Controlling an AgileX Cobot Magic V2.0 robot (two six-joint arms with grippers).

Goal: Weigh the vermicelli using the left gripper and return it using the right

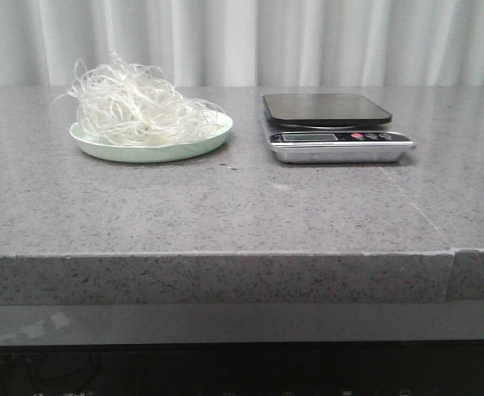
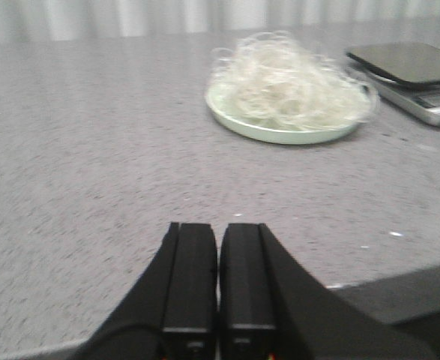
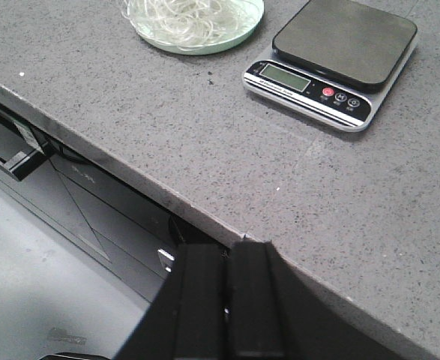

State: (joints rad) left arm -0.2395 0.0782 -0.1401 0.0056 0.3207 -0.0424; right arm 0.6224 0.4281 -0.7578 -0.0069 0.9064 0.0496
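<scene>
Vermicelli is sitting ahead and right of the left gripper, whose fingers are pressing together empty; right gripper is likewise closed.

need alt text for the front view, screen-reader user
A tangle of whitish vermicelli is heaped on a pale green round plate at the left of a grey speckled stone table. To its right, apart from it, sits a digital kitchen scale with a bare dark platform. White curtains hang behind; no robot arm is in view.
</scene>
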